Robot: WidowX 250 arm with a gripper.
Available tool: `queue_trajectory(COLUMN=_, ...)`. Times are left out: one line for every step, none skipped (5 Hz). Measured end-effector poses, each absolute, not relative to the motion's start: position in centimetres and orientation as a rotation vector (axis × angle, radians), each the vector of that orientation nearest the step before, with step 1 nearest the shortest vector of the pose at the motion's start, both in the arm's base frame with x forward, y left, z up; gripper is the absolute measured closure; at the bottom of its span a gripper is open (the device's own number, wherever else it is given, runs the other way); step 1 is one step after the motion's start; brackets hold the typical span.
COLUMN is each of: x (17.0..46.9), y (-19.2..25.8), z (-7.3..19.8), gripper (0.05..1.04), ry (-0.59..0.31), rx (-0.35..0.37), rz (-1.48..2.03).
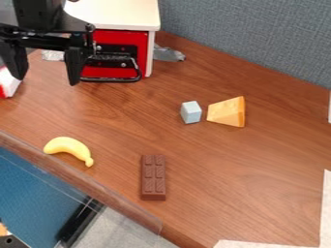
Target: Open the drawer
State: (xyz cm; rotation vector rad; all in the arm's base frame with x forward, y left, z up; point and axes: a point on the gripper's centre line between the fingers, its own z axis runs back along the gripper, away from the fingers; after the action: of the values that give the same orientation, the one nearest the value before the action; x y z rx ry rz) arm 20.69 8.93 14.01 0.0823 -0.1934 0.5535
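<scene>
Basically, from where I stand, the largest unit is the brown wooden table [188, 150], with a grey fabric partition [252, 43] along its far side. Next in size is the white-topped cabinet [119, 14], located toward the upper left. It houses the red drawer [107, 38], the item to be operated. The drawer's front sits in line with the cabinet's white side panel, in the closed position.

The black gripper [45, 80] hangs at the upper left, in front of the cabinet. Its 2 fingers point down and stand wide apart, with nothing between them. The finger nearer the drawer is just beside the left end of the black handle [111, 80]; I cannot tell whether they touch. The handle projects from the drawer front, its bar low and roughly level.

Remaining items, in descending size: 1 brown chocolate bar [153, 178], lying flat toward the near edge; 1 yellow banana [67, 146], left of the bar, curved, near the table's rim; 1 orange-yellow cheese wedge [226, 111], right of centre; and 1 pale blue-grey cube [190, 112], the smallest, just left of the wedge. The wedge and cube are well apart from the drawer.
</scene>
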Motion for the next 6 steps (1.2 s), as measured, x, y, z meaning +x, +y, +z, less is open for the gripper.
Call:
queue_trajectory(x=20.8, y=8.8, z=13.5, gripper=0.084, ry=-0.182, rx=0.074, rz=0.533)
queue_trajectory(x=23.4, y=9.1, z=12.4, gripper=0.084, ry=-0.252, rx=0.066, rz=0.269)
queue_trajectory(x=26.0, y=10.4, z=12.2, gripper=0.084, ry=-0.273, rx=0.047, rz=0.029)
queue_trajectory(x=28.8, y=12.3, z=11.1, gripper=0.084, ry=-0.226, rx=0.019, rz=-0.217)
queue_trajectory(x=30.8, y=13.5, z=9.7, gripper=0.084, ry=-0.208, rx=0.034, rz=-0.461)
queue_trajectory(x=31.6, y=13.9, z=9.1, gripper=0.084, ry=-0.241, rx=0.088, rz=-0.621)
